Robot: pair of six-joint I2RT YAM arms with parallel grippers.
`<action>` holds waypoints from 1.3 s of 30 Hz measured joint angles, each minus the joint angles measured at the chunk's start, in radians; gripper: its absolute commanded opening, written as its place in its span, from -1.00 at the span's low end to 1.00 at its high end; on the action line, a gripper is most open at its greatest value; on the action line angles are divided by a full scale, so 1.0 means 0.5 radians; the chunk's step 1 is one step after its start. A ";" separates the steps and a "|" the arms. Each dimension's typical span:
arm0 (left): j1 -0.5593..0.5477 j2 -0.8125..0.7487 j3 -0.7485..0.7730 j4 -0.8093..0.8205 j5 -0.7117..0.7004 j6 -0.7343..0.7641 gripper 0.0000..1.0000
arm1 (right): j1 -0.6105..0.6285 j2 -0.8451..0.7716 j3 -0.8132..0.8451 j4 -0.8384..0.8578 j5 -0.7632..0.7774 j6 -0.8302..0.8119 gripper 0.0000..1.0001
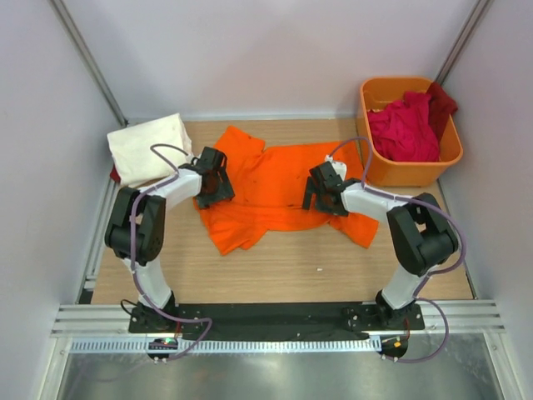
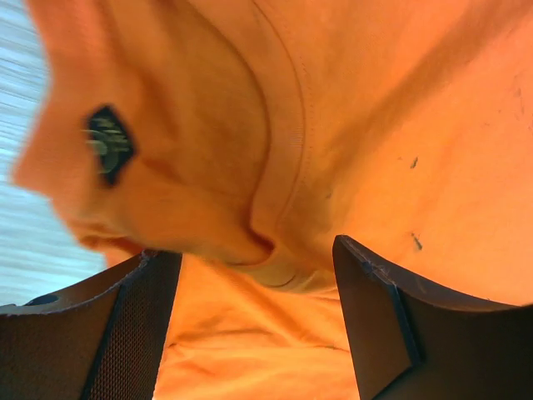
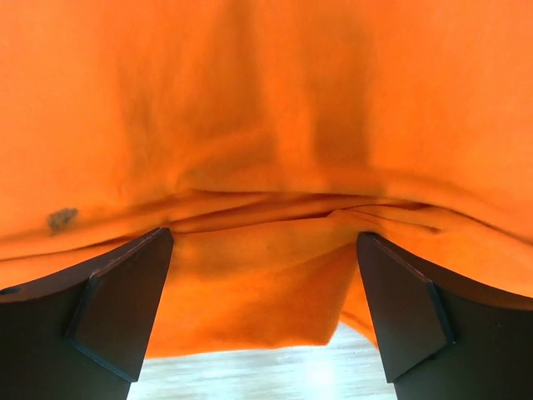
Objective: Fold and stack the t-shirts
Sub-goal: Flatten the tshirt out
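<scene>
A bright orange t-shirt (image 1: pixel 271 187) lies spread and wrinkled across the middle of the table. My left gripper (image 1: pixel 218 187) is open over its left part, by the collar (image 2: pixel 287 167), jaws wide apart with cloth between them. My right gripper (image 1: pixel 315 193) is open over the shirt's right part, jaws wide apart around a cloth fold (image 3: pixel 266 242) near its edge. A folded cream-white t-shirt (image 1: pixel 150 148) lies at the back left. Crimson and dark red t-shirts (image 1: pixel 408 125) fill the orange tub.
The rigid orange plastic tub (image 1: pixel 372 154) stands at the back right, close to my right arm. Grey walls enclose the table on three sides. Bare wood (image 1: pixel 291 267) shows in front of the orange shirt.
</scene>
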 measured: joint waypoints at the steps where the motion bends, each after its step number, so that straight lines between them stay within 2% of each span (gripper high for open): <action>1: 0.012 0.007 0.032 -0.027 0.003 0.012 0.49 | -0.013 0.021 0.049 -0.031 -0.003 -0.021 0.98; 5: 0.017 -0.070 0.147 -0.201 0.010 0.076 0.53 | 0.044 -0.086 0.098 -0.172 -0.010 -0.056 0.98; 8: -0.008 -0.282 0.194 -0.358 0.024 0.143 0.55 | 0.225 -0.305 0.098 -0.314 0.019 -0.033 0.94; 10: -0.019 -0.485 0.198 -0.458 0.029 0.203 0.57 | 0.418 -0.516 0.089 -0.356 0.017 0.018 0.82; 13: -0.024 -0.886 0.175 -0.597 0.024 0.286 0.60 | 0.732 -0.803 -0.005 -0.274 -0.034 0.157 0.50; 16: -0.024 -1.373 0.053 -0.688 0.020 0.344 0.61 | 1.017 -0.902 -0.139 -0.174 -0.055 0.328 0.34; 19: -0.024 -1.823 -0.172 -0.782 0.037 0.381 0.68 | 1.244 -0.674 -0.148 -0.135 -0.036 0.455 0.32; 21: -0.024 -2.055 -0.301 -0.858 0.054 0.376 0.68 | 1.326 -0.451 -0.109 -0.117 -0.021 0.494 0.38; 26: -0.024 -2.435 -0.509 -0.857 0.185 0.357 0.73 | 1.401 0.027 0.092 -0.111 0.030 0.514 0.39; 32: -0.024 -2.622 -0.605 -0.816 0.237 0.324 0.75 | 1.398 0.340 0.413 -0.111 0.095 0.495 0.39; 39: -0.024 -2.596 -0.606 -0.793 0.259 0.325 0.75 | 1.398 0.528 0.651 -0.152 0.208 0.453 0.37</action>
